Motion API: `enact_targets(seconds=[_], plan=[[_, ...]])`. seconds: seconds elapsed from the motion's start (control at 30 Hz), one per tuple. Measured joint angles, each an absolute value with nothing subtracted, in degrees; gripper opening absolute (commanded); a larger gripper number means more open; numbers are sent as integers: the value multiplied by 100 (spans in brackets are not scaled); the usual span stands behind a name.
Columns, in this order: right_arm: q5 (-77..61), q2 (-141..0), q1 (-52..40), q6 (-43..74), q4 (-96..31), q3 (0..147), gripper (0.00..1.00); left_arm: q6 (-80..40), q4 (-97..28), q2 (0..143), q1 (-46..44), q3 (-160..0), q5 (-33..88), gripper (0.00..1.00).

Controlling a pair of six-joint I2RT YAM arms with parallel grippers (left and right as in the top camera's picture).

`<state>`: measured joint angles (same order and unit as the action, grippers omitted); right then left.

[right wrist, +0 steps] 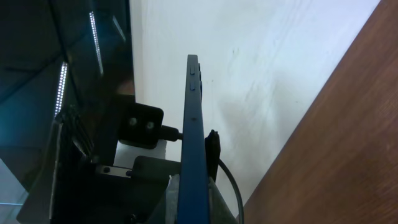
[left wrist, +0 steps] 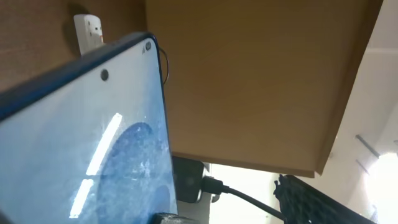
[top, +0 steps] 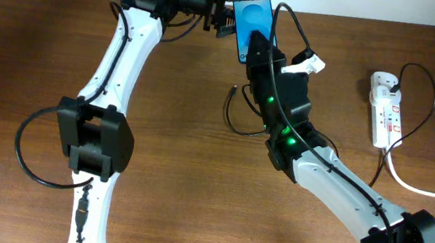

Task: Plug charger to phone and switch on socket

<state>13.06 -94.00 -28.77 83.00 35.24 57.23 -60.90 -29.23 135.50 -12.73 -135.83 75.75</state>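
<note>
The phone (top: 252,26), blue screen lit, is held off the table at the back centre between both arms. My right gripper (top: 259,55) is shut on its lower end; in the right wrist view the phone (right wrist: 194,124) stands edge-on between my fingers (right wrist: 196,211). My left gripper (top: 225,19) sits against the phone's left side. The screen (left wrist: 93,143) takes up the left part of the left wrist view with one finger (left wrist: 177,219) at its edge, so the left grip is unclear. The charger's connector tip (top: 231,94) lies loose on the table. The socket (top: 385,111) lies at the right.
The thin black cable loops from the socket end (top: 426,91) around the strip. A thick white cord (top: 425,190) runs off to the right edge. The socket also shows far off in the left wrist view (left wrist: 87,31). A white wall lies behind the table.
</note>
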Motion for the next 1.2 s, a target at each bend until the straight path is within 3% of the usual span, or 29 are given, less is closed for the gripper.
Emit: enact_targets(seconds=[0.07, 0.13, 0.3, 0.47, 0.67, 1.0, 1.2], plan=[[1308, -9402, -2882, 8357, 3524, 5767, 4, -6322, -2921, 13550, -1273, -13583, 7546, 62], [1308, -9404, -2882, 8388, 3562, 5813, 4, -6445, -2932, 13550, -1273, -13583, 7500, 53], [1328, -9404, -2882, 8613, 3590, 5870, 4, -6674, -2928, 13550, -1273, -13583, 7450, 42], [1398, -9404, -2915, 8962, 3610, 5935, 4, -6792, -2816, 13550, -1273, -13583, 7450, 24], [1437, -9402, -2919, 9155, 3662, 6012, 4, -6827, -2300, 13552, -1299, -13581, 7494, 20], [1358, -9402, -2921, 9150, 3658, 6016, 4, -6189, -2244, 13552, -1310, -13581, 7607, 26], [1343, -9402, -2921, 9148, 3677, 6016, 4, -6104, -2246, 13555, -1310, -13581, 7618, 18]])
